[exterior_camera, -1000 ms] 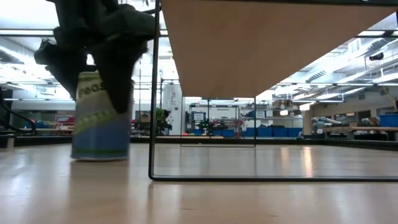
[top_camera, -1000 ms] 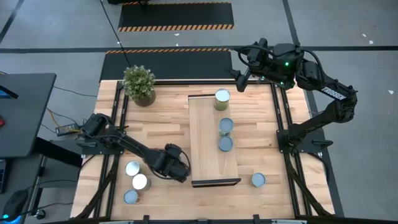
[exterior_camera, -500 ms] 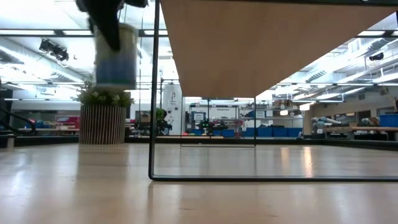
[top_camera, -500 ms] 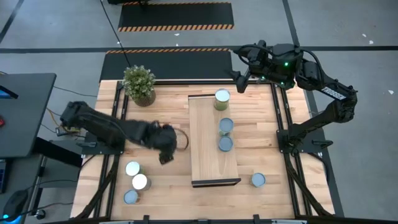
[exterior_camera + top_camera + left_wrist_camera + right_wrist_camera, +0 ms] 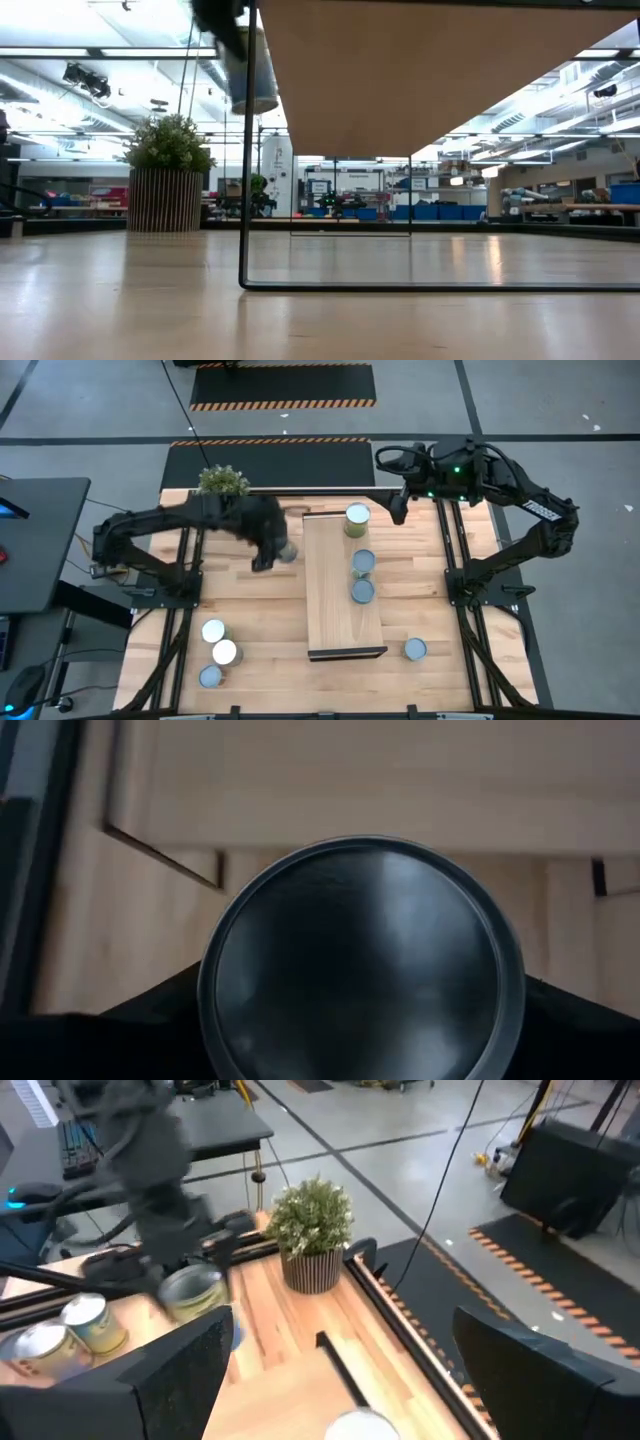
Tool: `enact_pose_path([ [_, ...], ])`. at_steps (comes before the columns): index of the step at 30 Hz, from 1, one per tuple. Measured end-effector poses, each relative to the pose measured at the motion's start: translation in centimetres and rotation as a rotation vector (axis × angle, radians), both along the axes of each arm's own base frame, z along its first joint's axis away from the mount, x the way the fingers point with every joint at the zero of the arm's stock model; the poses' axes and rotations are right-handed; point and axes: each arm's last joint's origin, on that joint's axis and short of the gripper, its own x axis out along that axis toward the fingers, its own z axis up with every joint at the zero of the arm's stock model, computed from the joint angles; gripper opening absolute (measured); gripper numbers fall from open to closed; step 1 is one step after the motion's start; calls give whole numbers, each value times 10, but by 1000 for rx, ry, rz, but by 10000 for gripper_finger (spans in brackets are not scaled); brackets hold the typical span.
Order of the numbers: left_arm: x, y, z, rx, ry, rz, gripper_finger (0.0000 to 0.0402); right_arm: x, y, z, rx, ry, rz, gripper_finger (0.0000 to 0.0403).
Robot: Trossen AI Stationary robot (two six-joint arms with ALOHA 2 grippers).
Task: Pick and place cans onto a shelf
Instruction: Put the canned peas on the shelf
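Note:
My left gripper (image 5: pixel 272 548) is shut on a silvery can (image 5: pixel 287 551), held high above the table just left of the shelf's far end. The shelf (image 5: pixel 335 610) is a raised light-wood plank; three cans (image 5: pixel 357 516) (image 5: pixel 363 561) (image 5: pixel 362 591) stand on its right side. Three cans (image 5: pixel 213 630) (image 5: pixel 226 652) (image 5: pixel 210 676) stand on the table at the near left, one (image 5: pixel 415 649) at the near right. My right gripper (image 5: pixel 396 501) hovers open and empty above the shelf's far right corner. My left gripper pinches the can's side walls (image 5: pixel 205 1010) between its two fingers (image 5: pixel 150 1025), which stand on opposite sides of it. The fingers come from above, pointing down. The can (image 5: pixel 251 70) hangs below them, lifted clear of the table, roughly upright with its round top (image 5: pixel 360 960) up.
A potted plant (image 5: pixel 222 481) stands at the table's far left, partly under my left arm. The shelf's thin black leg (image 5: pixel 243 180) stands near the held can. The table's black side rails (image 5: pixel 455 560) run along the left and right edges.
My left gripper has lifted the can off the table beside the shelf's near left and carried it up, toward the far edge, to a place beside the shelf's far end. The can has stayed in the hold, clear of the table.

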Motion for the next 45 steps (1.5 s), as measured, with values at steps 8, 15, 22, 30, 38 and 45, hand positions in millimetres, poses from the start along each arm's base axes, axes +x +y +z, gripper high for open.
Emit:
enact_pose_path([
  [8,27,47,12,10,-4,-126,309,-6,5,2,33,-12,6,384],
  [15,67,64,15,64,-21,-195,309,-6,8,-1,73,4,1,384],
  [22,91,60,-3,98,48,-283,313,-7,8,-2,83,10,-4,384],
  [30,106,48,-14,252,119,-303,315,-7,8,-2,96,4,-7,384],
  [38,113,42,-12,322,88,-304,316,-6,8,-2,107,-1,-11,384],
  [45,114,43,-11,334,71,-286,316,-6,8,-2,123,-7,-18,384],
])
